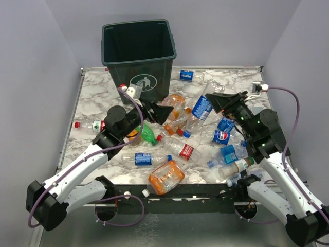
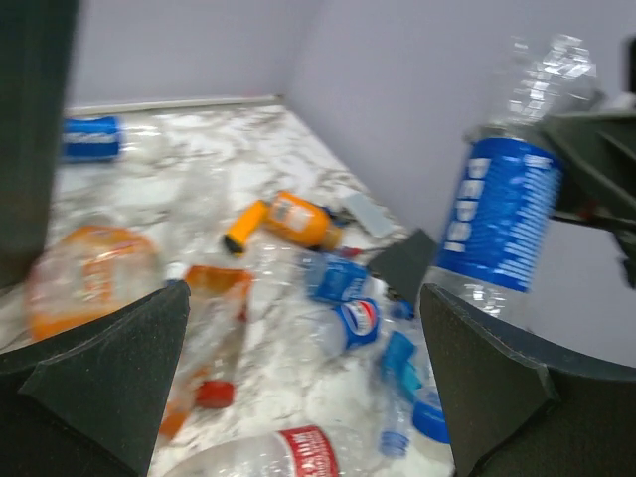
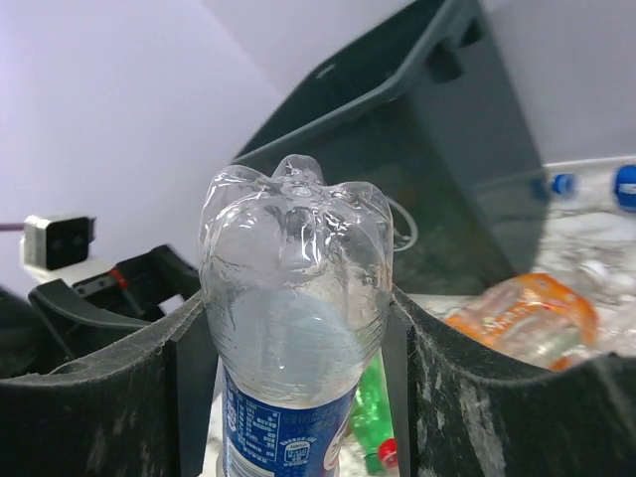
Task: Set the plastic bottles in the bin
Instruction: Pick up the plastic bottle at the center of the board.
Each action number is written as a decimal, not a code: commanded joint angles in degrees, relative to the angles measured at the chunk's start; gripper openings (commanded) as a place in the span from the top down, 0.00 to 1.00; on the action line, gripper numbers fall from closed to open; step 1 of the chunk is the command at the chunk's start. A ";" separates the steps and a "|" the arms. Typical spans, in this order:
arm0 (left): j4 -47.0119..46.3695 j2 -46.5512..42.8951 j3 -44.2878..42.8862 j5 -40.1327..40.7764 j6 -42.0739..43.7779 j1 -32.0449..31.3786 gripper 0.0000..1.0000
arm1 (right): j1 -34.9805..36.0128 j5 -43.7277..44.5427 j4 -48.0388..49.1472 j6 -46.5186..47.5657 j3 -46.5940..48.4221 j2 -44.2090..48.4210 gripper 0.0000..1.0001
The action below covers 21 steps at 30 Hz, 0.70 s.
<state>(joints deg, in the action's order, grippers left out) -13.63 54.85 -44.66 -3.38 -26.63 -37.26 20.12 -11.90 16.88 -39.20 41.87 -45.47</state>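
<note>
The dark green bin stands at the back of the marble table, its rim also showing in the right wrist view. My right gripper is shut on a clear plastic bottle with a blue label, held off the table to the right of the bin, base toward the camera. My left gripper hangs open and holds nothing, just in front of the bin. Several plastic bottles lie below: an orange one, a green one, a red-labelled one.
More bottles lie at the far edge, the left edge and near the right arm. A white device with a cable sits on my left arm's wrist. Grey walls close in three sides.
</note>
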 commanded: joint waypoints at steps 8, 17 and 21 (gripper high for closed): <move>-16.13 5.46 -1.61 -35.01 -9.29 -1.38 0.01 | -0.26 -10.07 21.36 -11.49 -5.34 -1.00 0.57; -16.25 6.72 0.72 -39.68 -7.94 -3.86 0.01 | -0.26 -7.84 30.66 -15.39 -8.45 -0.83 0.56; -16.17 5.31 3.31 -39.68 -6.13 -4.38 0.01 | -0.26 -8.12 31.38 -16.01 -7.70 -1.43 0.56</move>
<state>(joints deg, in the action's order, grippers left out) -28.42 61.73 -44.10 -40.10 -34.63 -41.01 20.12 -20.01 43.64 -53.49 33.36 -46.65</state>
